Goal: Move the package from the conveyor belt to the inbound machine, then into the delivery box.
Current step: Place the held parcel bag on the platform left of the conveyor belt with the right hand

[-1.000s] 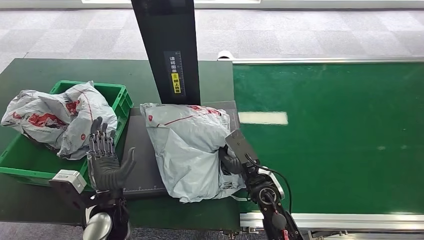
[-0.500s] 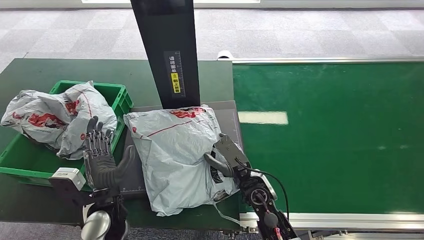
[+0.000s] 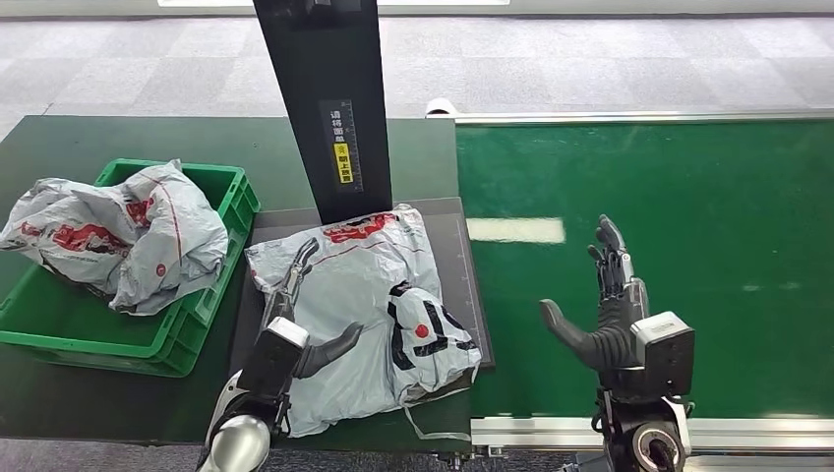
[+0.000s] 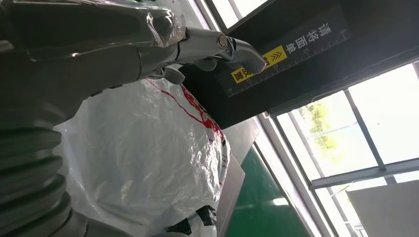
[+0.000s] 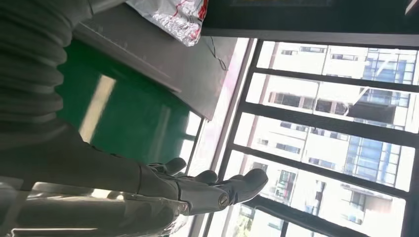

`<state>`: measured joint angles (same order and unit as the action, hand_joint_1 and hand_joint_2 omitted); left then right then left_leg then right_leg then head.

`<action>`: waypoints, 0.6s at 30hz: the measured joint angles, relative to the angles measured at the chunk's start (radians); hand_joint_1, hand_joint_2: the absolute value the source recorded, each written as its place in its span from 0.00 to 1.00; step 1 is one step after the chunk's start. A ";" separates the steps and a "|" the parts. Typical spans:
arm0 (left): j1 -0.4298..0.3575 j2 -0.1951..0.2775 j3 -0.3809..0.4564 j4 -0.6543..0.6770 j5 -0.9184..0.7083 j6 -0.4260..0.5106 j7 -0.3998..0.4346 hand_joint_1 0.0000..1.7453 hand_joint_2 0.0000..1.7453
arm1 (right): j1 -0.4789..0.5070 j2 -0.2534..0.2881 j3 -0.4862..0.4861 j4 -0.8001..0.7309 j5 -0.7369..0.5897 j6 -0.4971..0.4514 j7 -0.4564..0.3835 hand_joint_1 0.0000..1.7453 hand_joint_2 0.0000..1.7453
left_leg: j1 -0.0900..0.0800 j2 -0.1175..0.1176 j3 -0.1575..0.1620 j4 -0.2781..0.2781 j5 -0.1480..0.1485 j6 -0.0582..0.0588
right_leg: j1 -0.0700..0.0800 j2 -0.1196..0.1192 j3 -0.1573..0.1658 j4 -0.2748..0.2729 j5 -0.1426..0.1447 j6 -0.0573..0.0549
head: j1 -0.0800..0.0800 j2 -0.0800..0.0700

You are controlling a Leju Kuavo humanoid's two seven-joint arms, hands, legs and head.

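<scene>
1. The package [image 3: 364, 295] lies on the inbound machine [image 3: 452, 236], before its upright column [image 3: 325, 98]
2. The delivery box [image 3: 221, 285] sits left of it, another bag [image 3: 108, 236] inside
3. The conveyor belt [image 3: 688, 197] runs right

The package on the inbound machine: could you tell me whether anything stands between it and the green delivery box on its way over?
Only partly. The package lies on the inbound machine, with the left hand on its box-side edge. The green box sits right beside the machine, but another grey bag already lies in it.
</scene>
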<state>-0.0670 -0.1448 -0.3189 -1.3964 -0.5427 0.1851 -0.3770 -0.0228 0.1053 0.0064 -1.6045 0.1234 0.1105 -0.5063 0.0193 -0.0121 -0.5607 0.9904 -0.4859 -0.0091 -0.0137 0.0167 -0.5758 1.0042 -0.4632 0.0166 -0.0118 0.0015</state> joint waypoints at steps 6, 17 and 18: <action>-0.010 -0.001 -0.016 0.025 -0.006 -0.006 0.005 0.00 1.00 | 0.027 -0.004 -0.033 -0.063 0.015 -0.002 -0.003 0.00 1.00 | 0.001 0.000 0.000 0.000 0.000 0.000 | 0.001 0.000 0.000 0.000 0.000 0.000 | 0.000 0.000; -0.079 -0.007 -0.054 0.180 -0.252 -0.111 0.147 0.14 1.00 | 0.098 -0.006 -0.153 -0.163 0.011 -0.066 -0.027 0.00 1.00 | 0.000 -0.001 0.000 0.000 0.000 0.000 | 0.000 -0.001 0.000 0.000 0.000 0.000 | 0.000 0.000; -0.095 -0.012 -0.064 0.222 -0.307 -0.111 0.168 0.39 1.00 | 0.105 0.002 -0.178 -0.182 0.002 -0.064 -0.034 0.00 1.00 | 0.000 -0.001 0.000 0.000 0.000 0.000 | 0.000 -0.001 0.000 0.000 0.000 0.000 | 0.000 0.000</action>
<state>-0.1618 -0.1567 -0.3825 -1.1745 -0.8499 0.0742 -0.2087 0.0824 0.1074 -0.1721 -1.7861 0.1258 0.0470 -0.5408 0.0190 -0.0134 -0.5608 0.9904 -0.4857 -0.0091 -0.0140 0.0156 -0.5755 1.0043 -0.4633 0.0167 -0.0118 0.0015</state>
